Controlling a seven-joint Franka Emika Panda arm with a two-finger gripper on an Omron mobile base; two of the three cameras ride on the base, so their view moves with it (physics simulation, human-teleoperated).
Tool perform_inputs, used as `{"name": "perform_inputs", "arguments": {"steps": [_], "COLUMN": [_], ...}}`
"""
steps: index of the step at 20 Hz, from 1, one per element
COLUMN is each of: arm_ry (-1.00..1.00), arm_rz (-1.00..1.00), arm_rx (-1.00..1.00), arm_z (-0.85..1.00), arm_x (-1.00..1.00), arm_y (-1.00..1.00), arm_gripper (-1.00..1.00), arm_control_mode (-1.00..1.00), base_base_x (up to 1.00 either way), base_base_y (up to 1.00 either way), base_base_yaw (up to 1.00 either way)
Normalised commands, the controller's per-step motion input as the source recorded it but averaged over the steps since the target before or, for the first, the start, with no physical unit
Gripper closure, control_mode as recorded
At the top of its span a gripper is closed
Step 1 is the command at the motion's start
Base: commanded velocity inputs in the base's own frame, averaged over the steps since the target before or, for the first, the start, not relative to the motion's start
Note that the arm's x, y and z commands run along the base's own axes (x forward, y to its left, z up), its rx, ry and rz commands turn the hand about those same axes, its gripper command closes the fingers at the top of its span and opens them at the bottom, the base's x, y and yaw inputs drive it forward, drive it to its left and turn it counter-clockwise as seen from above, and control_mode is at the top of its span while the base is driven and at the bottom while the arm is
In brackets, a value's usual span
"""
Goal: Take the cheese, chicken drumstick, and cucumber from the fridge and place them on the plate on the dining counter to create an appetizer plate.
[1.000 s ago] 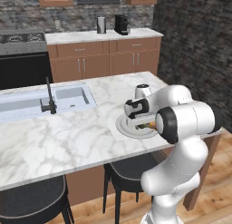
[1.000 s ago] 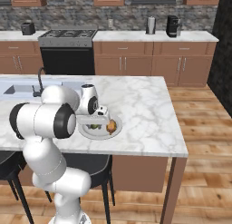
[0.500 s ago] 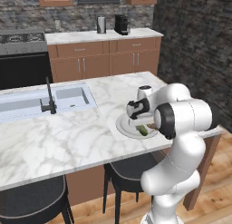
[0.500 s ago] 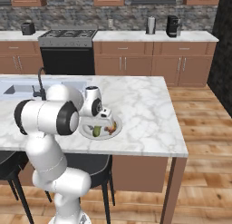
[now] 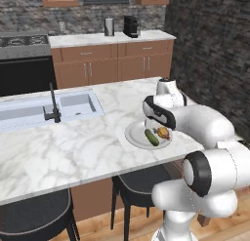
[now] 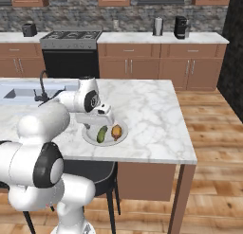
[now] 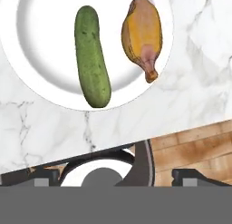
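1. Claw [image 6: 105, 115] released, jaws spread wide, gripping nothing; hovering just above the near side of the plate [image 6: 90, 137] on the marble dining desk [image 6: 152, 114].
2. Cucumber [image 7: 92, 55] and chicken drumstick [image 7: 142, 35] lying side by side on the plate, close but apart; in the right base view, cucumber [image 6: 102, 133] left of drumstick [image 6: 116, 131].
3. No cheese among the food on the plate; judged two items delivered, one left to fetch from the fridge.
4. Risk on lifting away: spread fingertips low over the plate, so a sideways swing instead of a straight rise likely to clip the drumstick or nudge the cucumber toward the rim.
5. Risk to the plate itself: sitting near the desk's front edge [image 7: 136, 137], with a dark stool [image 7: 108, 171] and wood floor below in the hand view; a bump from wrist or elbow liable to slide it toward that drop.
6. Risk on the return trip: free room mostly on the plate's side farther from the claw; setting the cheese down on top of the cucumber likely to roll it, since rounded and lying loose.
7. Risk while driving off: arm folded close over the desk [image 5: 73, 147], so an early base turn liable to drag the forearm across the plate [image 5: 134, 136].
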Motion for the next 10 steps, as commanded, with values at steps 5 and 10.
{"name": "perform_inputs", "arguments": {"steps": [5, 10], "arm_ry": [-0.17, -0.15], "arm_rz": [0.00, 0.09], "arm_rx": [0.08, 0.09], "arm_z": [1.00, 0.95], "arm_x": [-1.00, -1.00], "arm_y": [0.00, -0.01], "arm_gripper": [-1.00, -1.00], "arm_control_mode": [-1.00, -1.00], "base_base_x": [0.00, 0.00], "base_base_y": [0.00, 0.00], "base_base_yaw": [0.00, 0.00]}}
